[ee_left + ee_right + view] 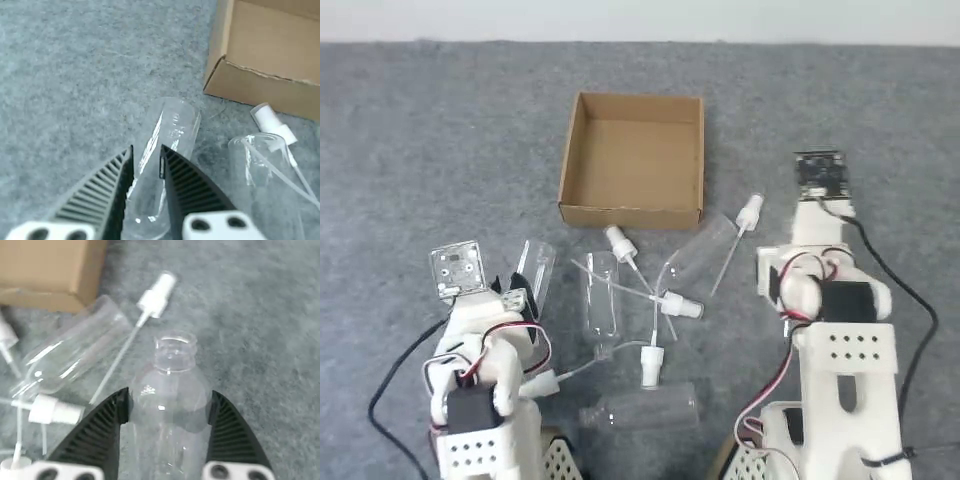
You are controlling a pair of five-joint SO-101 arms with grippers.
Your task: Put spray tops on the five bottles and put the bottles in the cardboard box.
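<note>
The cardboard box [630,160] stands open at the back centre of the grey carpet. My left gripper [146,152] is above a clear bottle [172,125] that has no top and lies tilted toward the box; in the high view this bottle [537,265] is at the front left. My right gripper [167,395] is shut on another clear bottle [172,385], one finger on each side of its body and its bare neck pointing away. Loose bottles [602,295] [705,250] [640,408] and white spray tops [752,212] [620,243] [682,305] lie between the arms.
Two more spray tops [651,365] [542,382] with long tubes lie near the front. The right arm [825,300] stands right of the pile. A box corner [225,75] is close beyond the left bottle. Open carpet lies left of and behind the box.
</note>
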